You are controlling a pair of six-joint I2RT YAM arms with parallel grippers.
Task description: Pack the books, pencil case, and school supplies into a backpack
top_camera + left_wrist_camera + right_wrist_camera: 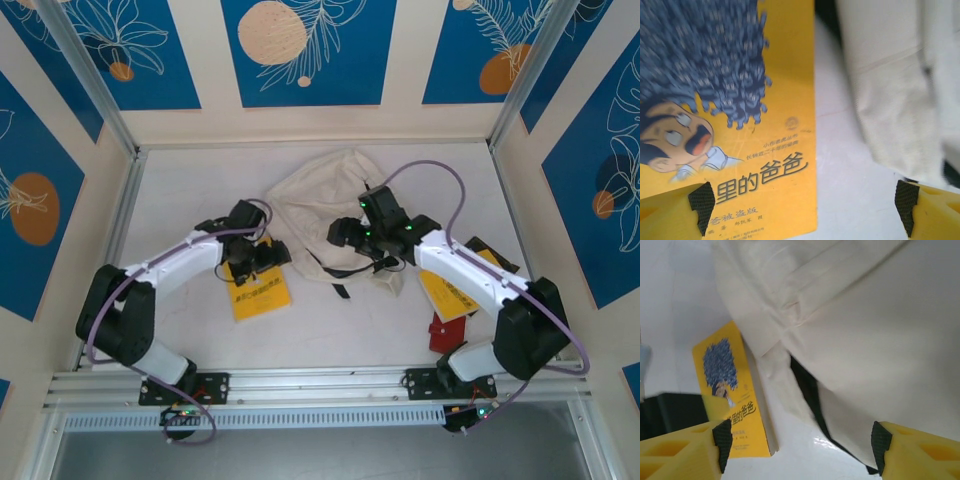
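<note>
The cream-white backpack [322,212] lies slumped at the table's middle. One of the books, yellow with a grey-blue picture [260,292], lies flat to its left. My left gripper [262,256] hovers over that book's far end, open; in the left wrist view its pads [702,202] straddle the book's right edge [765,165] and bare table, with the backpack [890,75] at right. My right gripper [346,238] is open above the backpack's middle, over a dark strap [810,385], with the yellow book [727,390] at left.
A second yellow book [442,296] lies under my right arm, with a dark book [492,256] behind it and a red object [440,335] near the right base. Walls enclose the table [180,200] on three sides.
</note>
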